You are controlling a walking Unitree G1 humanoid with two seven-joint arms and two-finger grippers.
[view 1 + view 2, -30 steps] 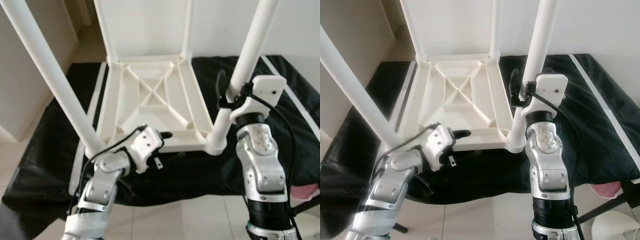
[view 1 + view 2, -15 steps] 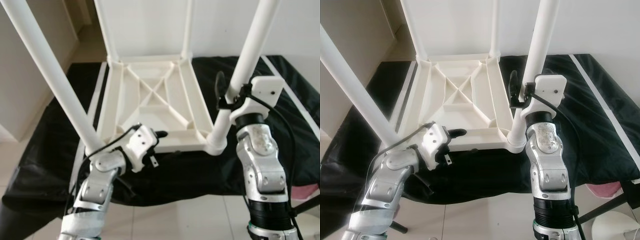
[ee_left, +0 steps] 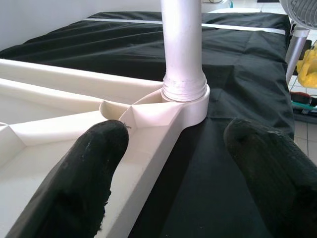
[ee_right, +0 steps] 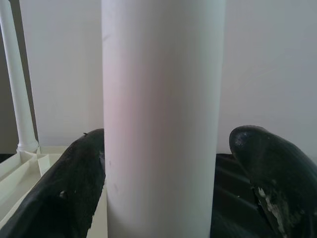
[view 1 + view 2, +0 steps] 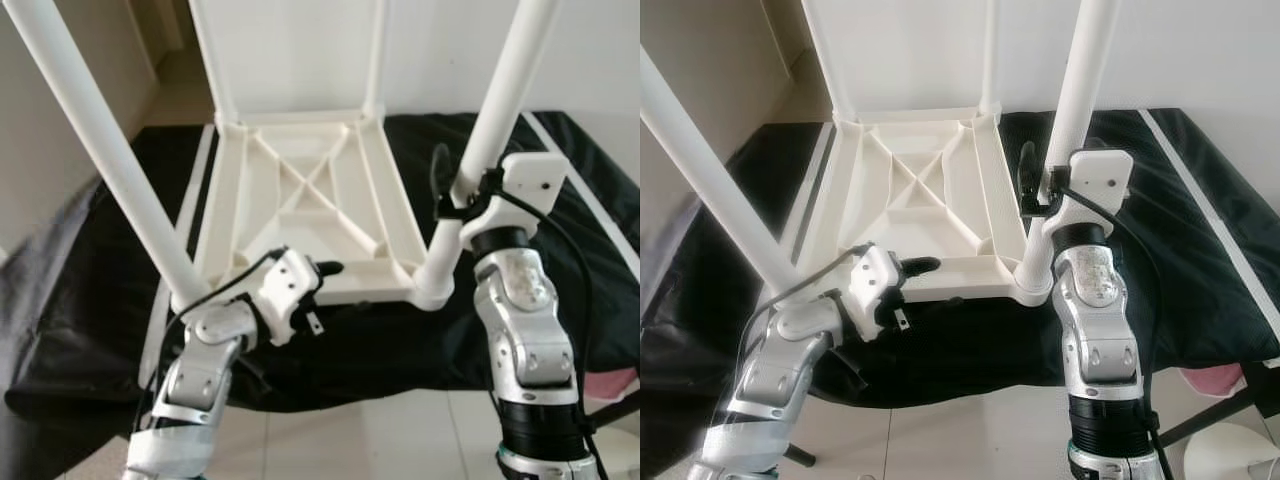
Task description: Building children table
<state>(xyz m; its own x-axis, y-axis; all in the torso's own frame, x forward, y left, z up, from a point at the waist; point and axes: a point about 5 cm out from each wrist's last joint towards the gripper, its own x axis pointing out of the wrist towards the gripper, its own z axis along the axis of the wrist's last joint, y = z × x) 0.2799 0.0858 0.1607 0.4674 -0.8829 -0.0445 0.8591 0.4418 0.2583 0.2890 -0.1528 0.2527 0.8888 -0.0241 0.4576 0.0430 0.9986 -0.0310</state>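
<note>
The white children's table (image 5: 300,190) lies upside down on a black cloth (image 5: 100,290), its legs pointing up. My right gripper (image 5: 462,185) is open around the near-right leg (image 5: 500,90), a little above its socket (image 5: 432,285); the leg (image 4: 163,124) stands between both black fingers (image 4: 74,188). My left gripper (image 5: 325,295) is open at the table's front rail (image 3: 148,144), one finger (image 3: 84,173) over the frame and the other over the cloth. It faces the near-right leg's screw collar (image 3: 184,94). The near-left leg (image 5: 110,150) rises beside my left arm.
Two far legs (image 5: 375,60) stand against a white wall. A doorway and tiled floor (image 5: 170,90) lie at the far left. Pale floor tiles (image 5: 350,440) run under the cloth's front edge. A pink thing (image 5: 610,385) and a white fan base (image 5: 1230,455) are at the lower right.
My left gripper moved only slightly at the front rail. The cloth's left edge now bulges higher. The right gripper has held still around the leg.
</note>
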